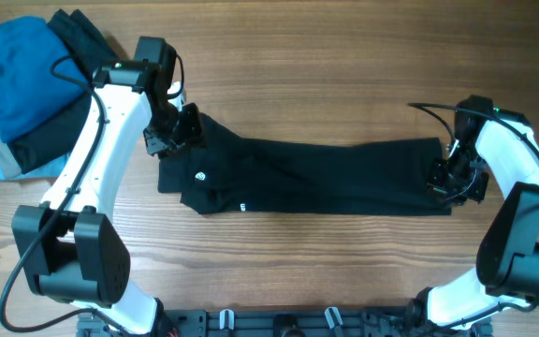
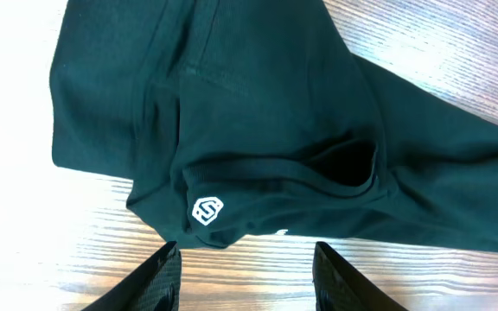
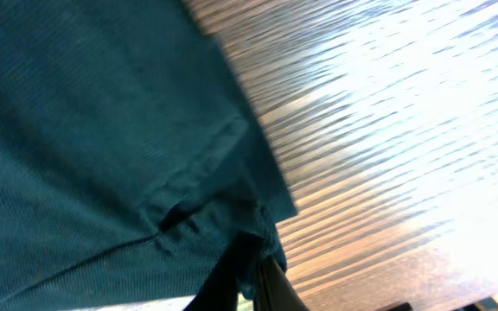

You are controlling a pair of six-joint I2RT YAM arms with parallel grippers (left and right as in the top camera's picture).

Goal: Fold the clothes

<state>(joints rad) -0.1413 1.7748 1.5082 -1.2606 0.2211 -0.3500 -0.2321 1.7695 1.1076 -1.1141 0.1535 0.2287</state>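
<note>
The wooden table bore black trousers stretched flat across its middle, waist toward the left edge. A heap of clothes sat in the far left corner. The left gripper hung wide apart over the waist, and the right gripper pinched the leg hem near the right edge.

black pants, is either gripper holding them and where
The right gripper pinches the black pants at a leg-hem corner; the left gripper is open above the waist, holding nothing.
</note>
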